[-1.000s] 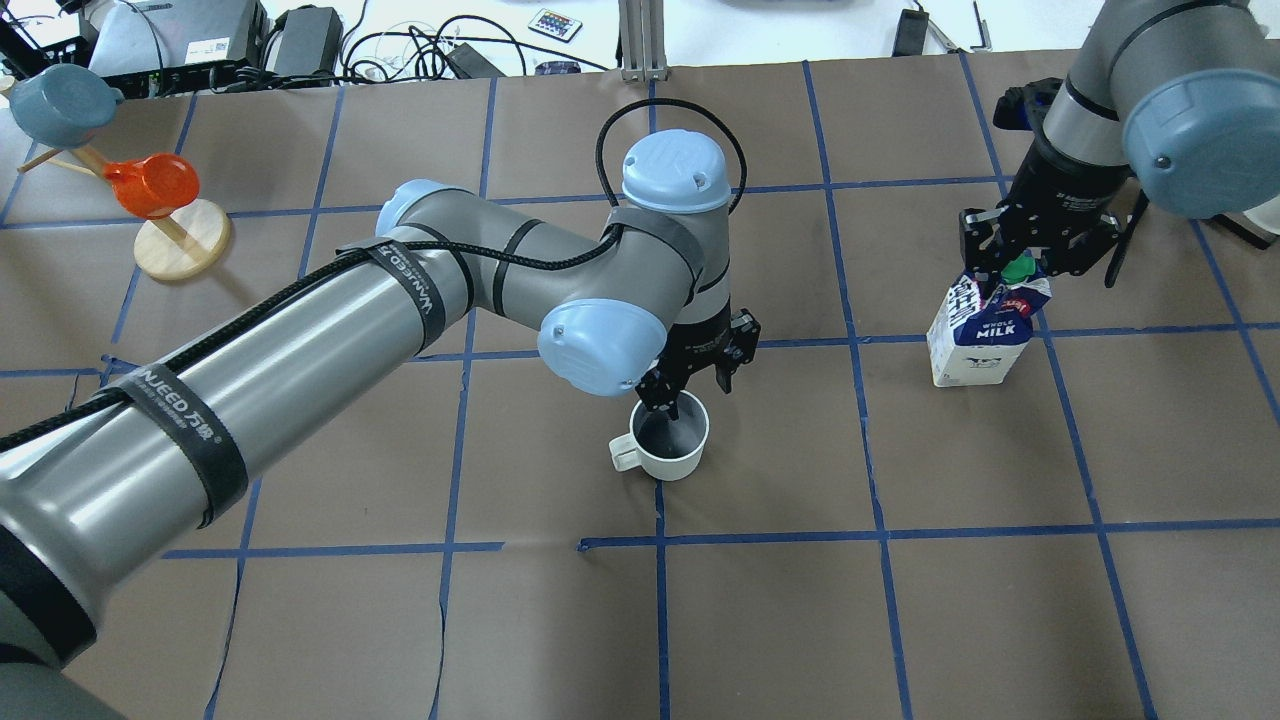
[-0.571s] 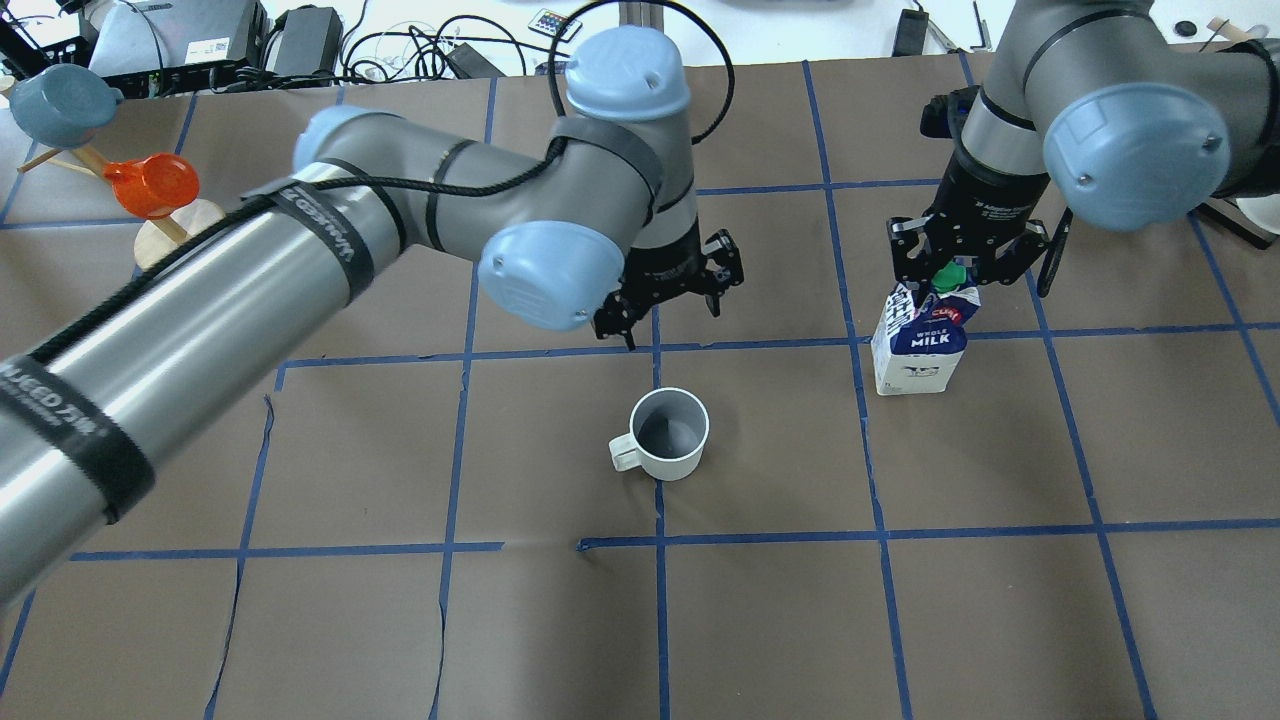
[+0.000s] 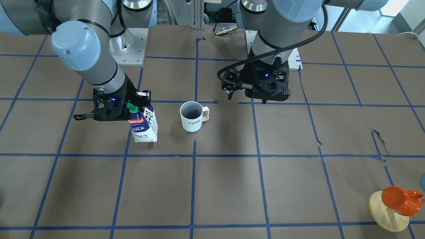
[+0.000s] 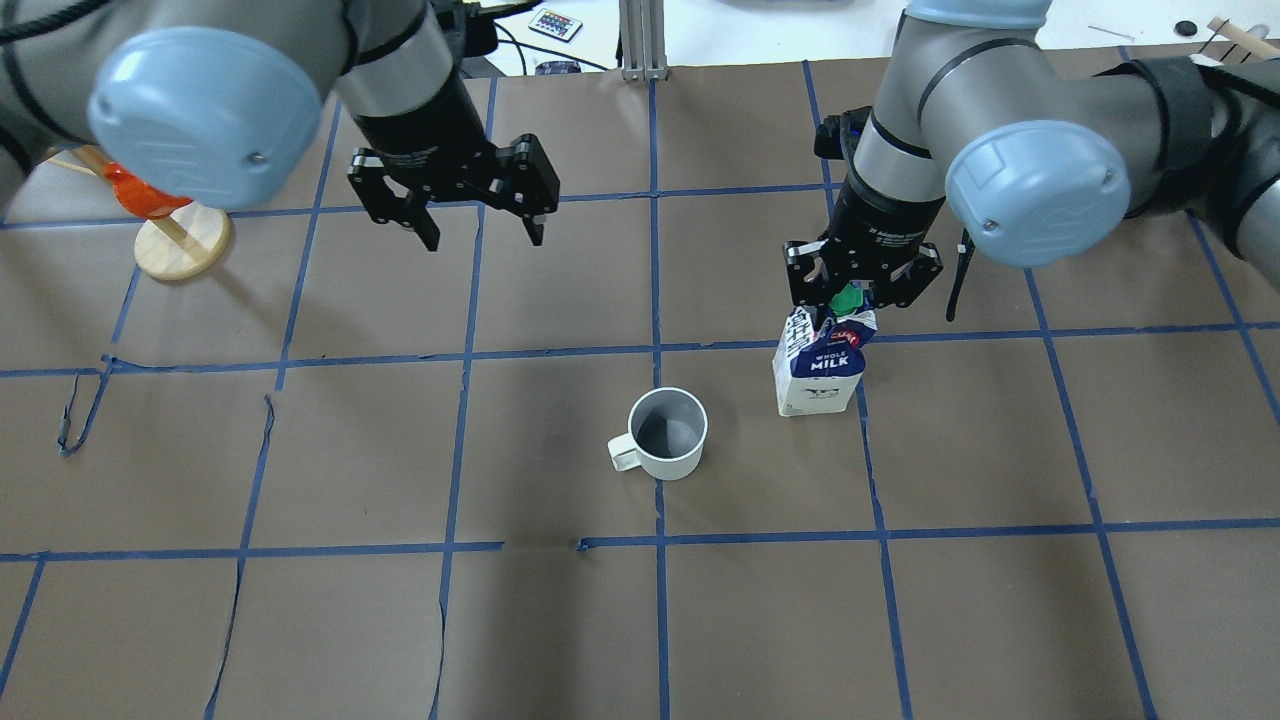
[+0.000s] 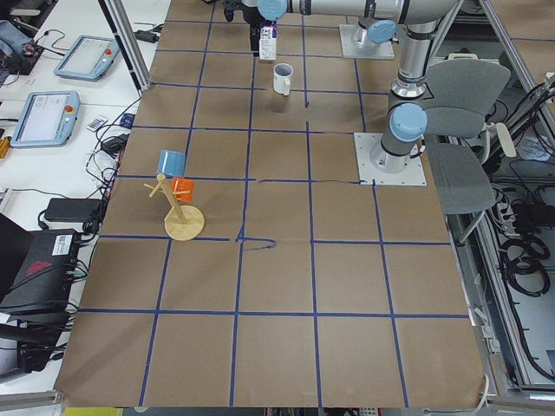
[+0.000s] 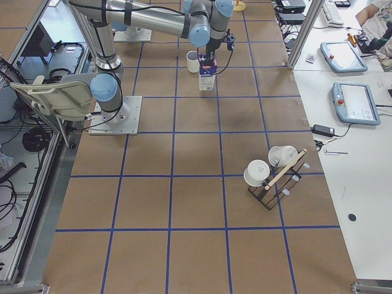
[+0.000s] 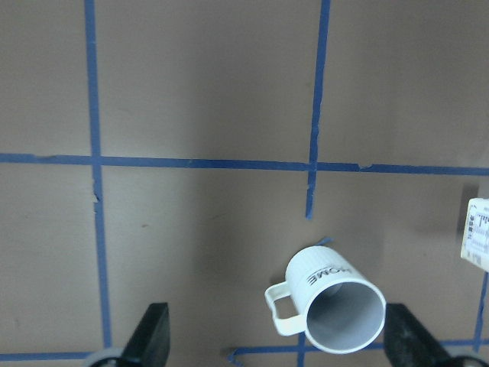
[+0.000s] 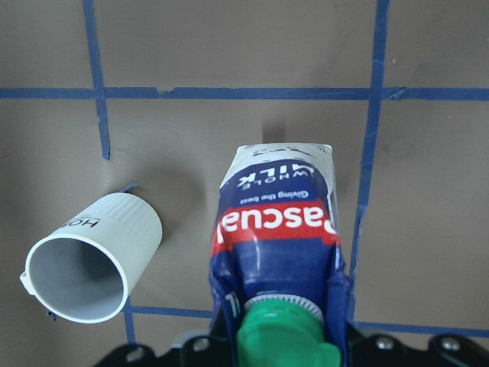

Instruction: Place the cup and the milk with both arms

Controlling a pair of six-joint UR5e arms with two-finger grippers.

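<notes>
The cup (image 4: 668, 432) stands upright on the table (image 4: 300, 620), mouth up and long axis vertical. Seen from overhead, its handle (image 4: 624, 456) points to about 8 o'clock (the "HOME" print faces the far side, as the front view shows). The milk (image 4: 820, 375) is upright too, long axis vertical or nearly so, its "WHOLE MILK" face turned toward 6 o'clock and its green cap (image 4: 848, 297) on the 12 o'clock slope of the gable. It sits at about 2 o'clock from the cup, near it but not touching. The right gripper (image 4: 850, 308) comes down on the milk from above, its jaws closed on the gable top just beside the cap. Whether the carton's base rests on the paper cannot be told. The left gripper (image 4: 485, 240) hangs empty with its jaws spread wide, and the cup lies at about 4 o'clock from it, well apart. The left wrist view looks down on the cup from well above, between the two fingertips. There are several cups, one milk, two arms and two grippers. At the far 9 o'clock edge, one orange cup (image 4: 135, 197) hangs on a wooden stand (image 4: 182, 245).
</notes>
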